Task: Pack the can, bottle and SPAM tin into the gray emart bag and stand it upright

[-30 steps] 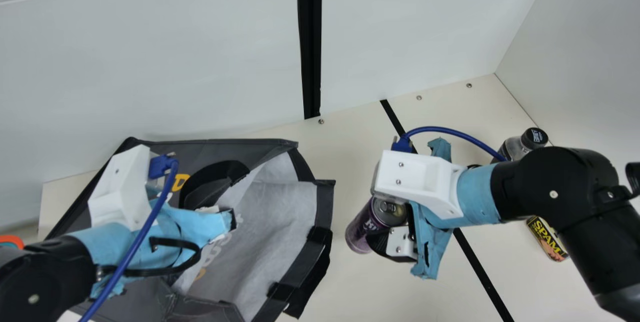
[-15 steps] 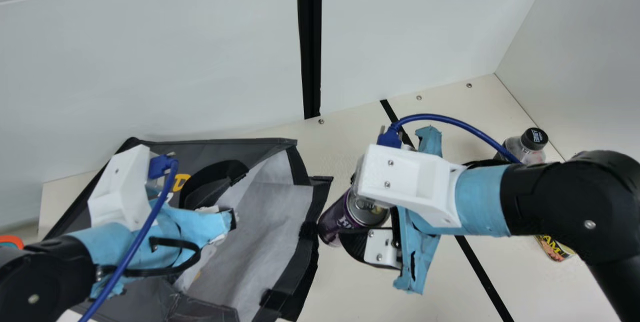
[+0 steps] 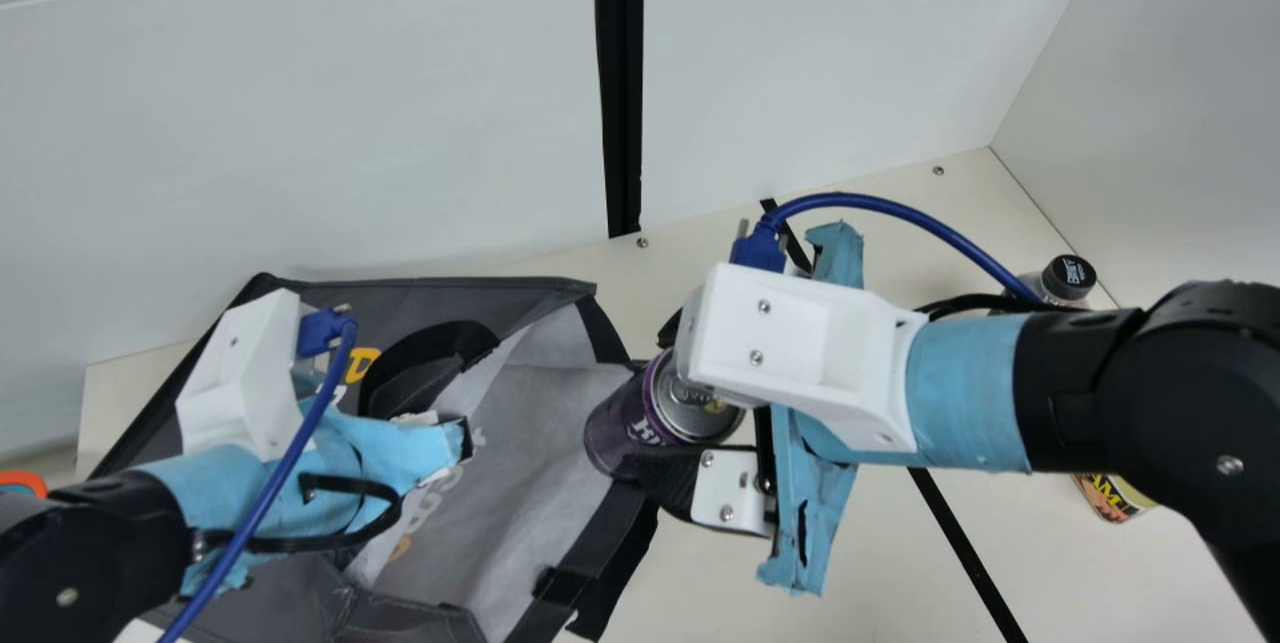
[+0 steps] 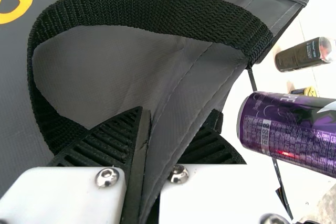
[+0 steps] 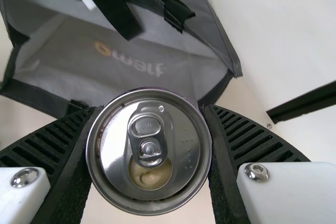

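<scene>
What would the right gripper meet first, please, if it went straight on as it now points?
The right gripper would probably bring its can to the open mouth of the gray bag, though whether it would brush the near rim first is unclear.

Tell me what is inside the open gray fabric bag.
Inside the bag, pale gray lining shows; the left gripper covers part of it, and dark walls hide deeper areas. The cylindrical purple metal can in the right gripper overlaps the mouth; whether it is inside is unclear.

My right end effector (image 3: 655,403) has moved toward my left, bringing the can (image 3: 622,428) from clear of the bag (image 3: 592,535) to its open mouth.
</scene>
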Tool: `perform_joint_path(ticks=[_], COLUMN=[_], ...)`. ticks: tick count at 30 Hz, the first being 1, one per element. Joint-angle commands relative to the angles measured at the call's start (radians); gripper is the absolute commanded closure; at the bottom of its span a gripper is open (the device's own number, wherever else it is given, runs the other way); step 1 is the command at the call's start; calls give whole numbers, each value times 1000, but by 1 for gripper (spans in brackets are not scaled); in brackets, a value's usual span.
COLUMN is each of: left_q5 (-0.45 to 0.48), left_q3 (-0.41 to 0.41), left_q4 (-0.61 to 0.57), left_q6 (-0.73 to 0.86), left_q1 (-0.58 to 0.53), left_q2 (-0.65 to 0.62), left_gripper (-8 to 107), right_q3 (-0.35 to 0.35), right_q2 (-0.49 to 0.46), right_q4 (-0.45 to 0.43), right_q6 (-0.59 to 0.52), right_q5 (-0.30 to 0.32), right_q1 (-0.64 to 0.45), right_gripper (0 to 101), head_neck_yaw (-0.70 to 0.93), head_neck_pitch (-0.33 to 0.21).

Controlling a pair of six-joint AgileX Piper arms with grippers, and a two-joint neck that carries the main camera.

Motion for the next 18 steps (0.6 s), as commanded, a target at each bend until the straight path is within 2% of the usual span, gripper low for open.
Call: perform_joint_path(ticks=[1,18], left_q5=[0,0], left_q3=[0,0], left_q4=[0,0], left_q6=[0,0], left_q1=[0,0], left_q2=[0,0], left_gripper=[107,107], right_q3=[-7,19], right_q2=[6,52], right_q4=[8,85], right_q6=[11,15], right_q5=[-1,-1], right_q1=[4,-45], right_gripper=[101,101], head_neck_yaw=[-1,-1], head_neck_pitch=[-23,-23])
